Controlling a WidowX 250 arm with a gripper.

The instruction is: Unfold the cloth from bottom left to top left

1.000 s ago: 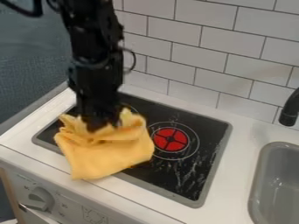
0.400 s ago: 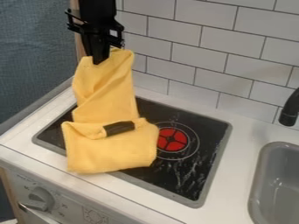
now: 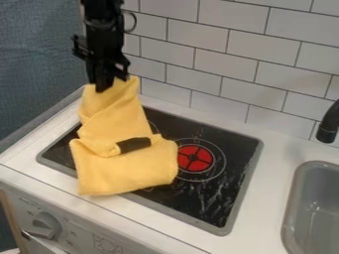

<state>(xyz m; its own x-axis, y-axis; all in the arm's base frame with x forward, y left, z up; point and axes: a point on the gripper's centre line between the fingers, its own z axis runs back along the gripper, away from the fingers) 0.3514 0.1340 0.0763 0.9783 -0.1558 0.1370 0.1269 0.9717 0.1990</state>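
Observation:
At the upper left, my gripper [image 3: 106, 87] is shut on the top edge of the yellow cloth [image 3: 126, 171]. From there the cloth hangs down in a slanting strip. Its lower part lies flat over the left side of the black stovetop [image 3: 225, 191] and reaches the counter's front edge. A fold crosses the middle of the cloth, where a dark patch shows.
A red burner mark [image 3: 193, 158] lies just right of the cloth. The grey sink [image 3: 317, 208] and black faucet [image 3: 327, 126] are at the right. A white tiled wall [image 3: 232, 64] stands behind, and a stove knob [image 3: 45, 225] is at the front left.
Between the first and second frames, my gripper rose and drew the cloth's top end up and back. Since then it has come down slightly and left, with the cloth still held.

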